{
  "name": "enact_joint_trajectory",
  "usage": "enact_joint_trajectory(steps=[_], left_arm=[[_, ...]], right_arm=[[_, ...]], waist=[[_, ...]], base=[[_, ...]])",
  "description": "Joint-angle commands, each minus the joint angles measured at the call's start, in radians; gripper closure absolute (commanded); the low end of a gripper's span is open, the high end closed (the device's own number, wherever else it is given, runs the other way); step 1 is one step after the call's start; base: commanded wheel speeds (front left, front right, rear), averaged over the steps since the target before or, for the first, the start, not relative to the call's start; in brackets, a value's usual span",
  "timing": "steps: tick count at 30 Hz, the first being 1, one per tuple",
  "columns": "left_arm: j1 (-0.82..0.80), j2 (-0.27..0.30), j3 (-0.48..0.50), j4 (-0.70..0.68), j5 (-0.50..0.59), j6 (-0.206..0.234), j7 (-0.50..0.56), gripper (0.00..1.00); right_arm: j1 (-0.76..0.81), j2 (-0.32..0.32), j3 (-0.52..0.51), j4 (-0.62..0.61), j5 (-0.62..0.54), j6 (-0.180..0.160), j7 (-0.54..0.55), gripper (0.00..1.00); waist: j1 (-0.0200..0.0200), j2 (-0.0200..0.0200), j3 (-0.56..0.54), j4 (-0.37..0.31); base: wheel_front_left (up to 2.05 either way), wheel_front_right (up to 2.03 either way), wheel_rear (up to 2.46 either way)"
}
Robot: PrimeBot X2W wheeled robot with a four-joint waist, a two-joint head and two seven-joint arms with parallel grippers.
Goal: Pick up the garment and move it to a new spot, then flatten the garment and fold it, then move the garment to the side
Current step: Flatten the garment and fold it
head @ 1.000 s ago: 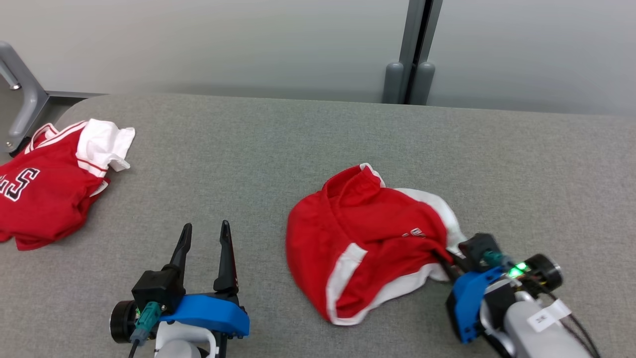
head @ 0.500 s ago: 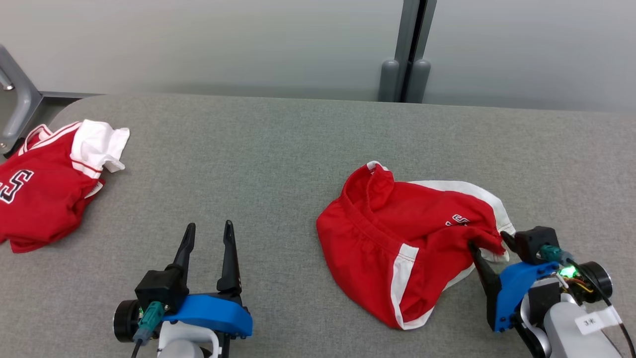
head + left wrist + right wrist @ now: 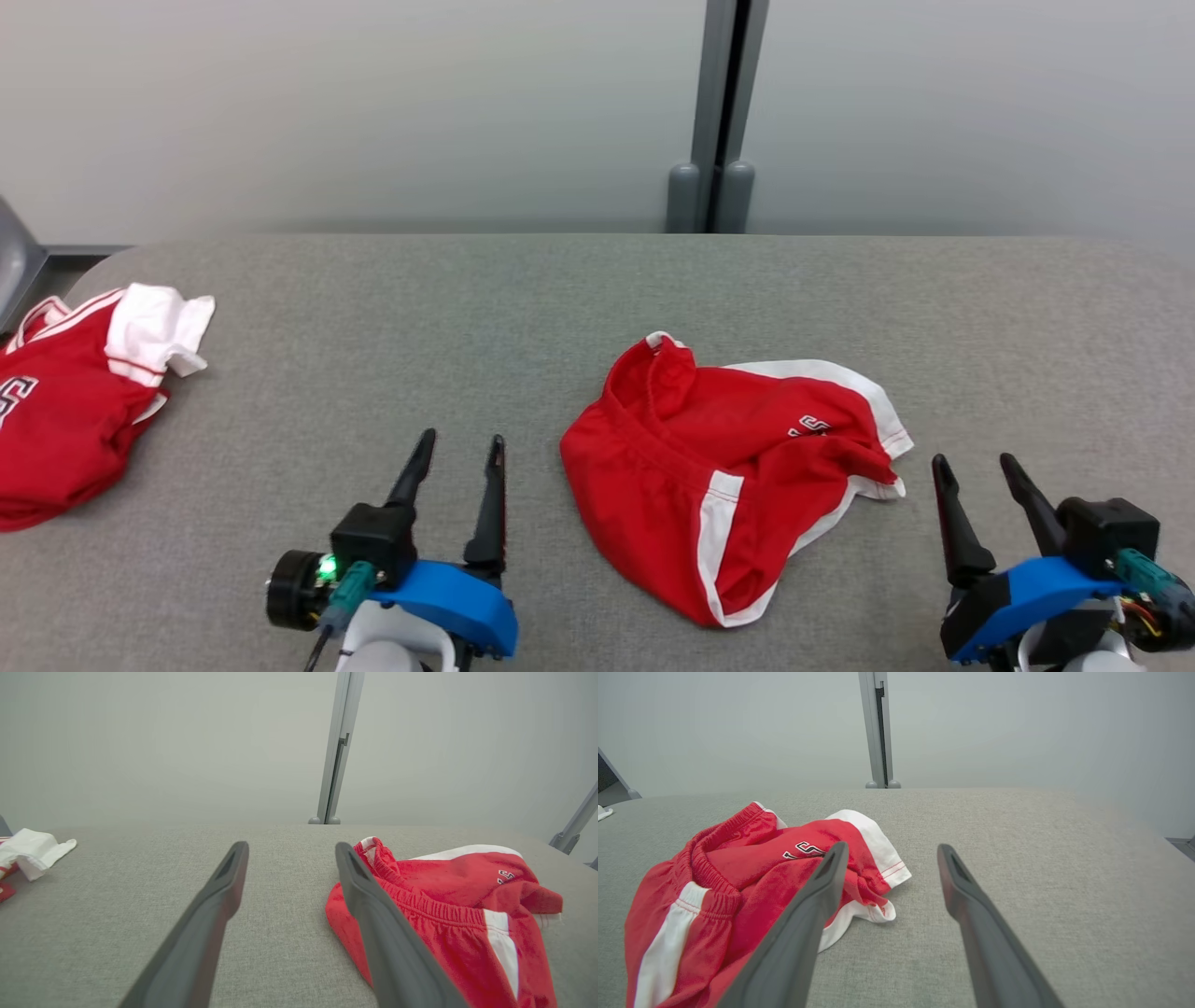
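Observation:
The garment [image 3: 738, 467] is a pair of red shorts with white side stripes, lying crumpled on the grey table [image 3: 420, 308], right of centre. My right gripper [image 3: 973, 459] stands open just right of its white-trimmed leg hem, apart from the cloth. In the right wrist view the shorts [image 3: 738, 872] lie behind the left finger of the open right gripper [image 3: 892, 847], with their white-trimmed hem showing between its fingers. My left gripper [image 3: 462, 439] is open to the left of the shorts, holding nothing. In the left wrist view the waistband of the shorts [image 3: 448, 905] lies beyond the right finger of the left gripper [image 3: 291, 847].
A second red and white garment [image 3: 65, 411] lies bunched at the table's far left edge, its white part [image 3: 28, 851] showing in the left wrist view. A grey post [image 3: 714, 121] stands against the pale wall behind the table.
My right gripper has opened, let go of the shorts and drawn back to the right. The shorts now lie loose on the table. The head camera has shifted.

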Motion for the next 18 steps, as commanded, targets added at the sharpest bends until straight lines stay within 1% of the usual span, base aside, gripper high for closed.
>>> enact_joint_trajectory(steps=[1,3,4,7,12,16,18], left_arm=[[-0.017,-0.001,-0.025,0.011,0.008,-0.014,0.014,0.0],[-0.036,-0.001,-0.06,0.023,0.017,-0.03,0.032,0.0],[-0.036,-0.001,-0.06,0.023,0.017,-0.03,0.032,0.0],[-0.068,-0.002,-0.126,0.051,0.027,-0.06,0.072,0.0],[-0.151,-0.002,-0.279,0.121,0.035,-0.103,0.166,0.0],[-0.235,-0.001,-0.405,0.197,0.022,-0.113,0.244,0.0],[-0.28,-0.003,-0.469,0.225,-0.005,-0.114,0.269,0.0]], right_arm=[[0.032,0.007,-0.014,-0.037,0.006,0.0,-0.002,0.0],[0.053,0.012,-0.017,-0.073,0.016,0.0,0.008,0.0],[0.053,0.012,-0.017,-0.073,0.016,0.0,0.008,0.0],[0.071,0.013,0.01,-0.109,0.056,0.0,0.021,0.0],[0.069,0.011,0.048,-0.144,0.083,0.0,0.036,0.0],[0.058,0.012,0.069,-0.154,0.085,0.0,0.043,0.0],[0.05,0.011,0.079,-0.155,0.088,0.0,0.042,0.0]], waist=[[0.0001,0.0,-0.014,-0.02],[0.0001,0.0,-0.02,-0.03],[0.0001,0.0,-0.02,-0.03],[0.0001,0.0,-0.023,-0.048],[0.0001,0.0,-0.015,-0.077],[0.0001,0.0,0.002,-0.103],[0.0001,0.0,0.015,-0.118]], base=[[0.0,0.0,0.0],[0.0,0.0,0.0],[0.0,0.0,0.0],[0.0,0.0,0.0],[0.0,0.0,0.0],[0.0,0.0,0.0],[0.0,0.0,0.0]])
